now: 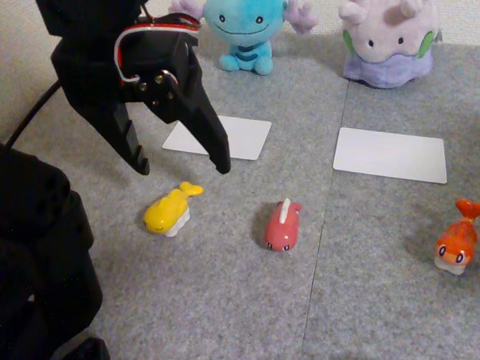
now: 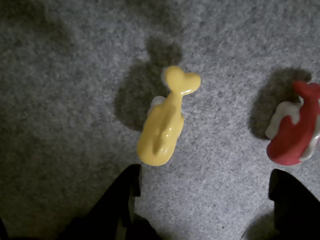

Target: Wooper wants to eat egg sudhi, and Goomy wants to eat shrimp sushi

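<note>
The yellow egg sushi toy [image 1: 171, 210] lies on the grey carpet, tail pointing up-right; in the wrist view the egg sushi [image 2: 164, 120] sits just ahead of my fingers. My black gripper [image 1: 183, 168] hangs open just above and behind it, holding nothing; its fingertips [image 2: 127, 185] show at the bottom edge of the wrist view. Wooper [image 1: 244, 25] sits at the back with a white card [image 1: 226, 137] in front. Goomy [image 1: 390, 35] sits at back right behind another white card [image 1: 391, 155]. The orange shrimp sushi [image 1: 459, 239] stands at far right.
A pink-red toy with a white stripe [image 1: 283, 225] lies between the yellow and orange toys, also at the right edge of the wrist view as the pink-red toy [image 2: 295, 127]. The arm's dark base [image 1: 30, 250] fills the lower left. A carpet seam runs down the middle.
</note>
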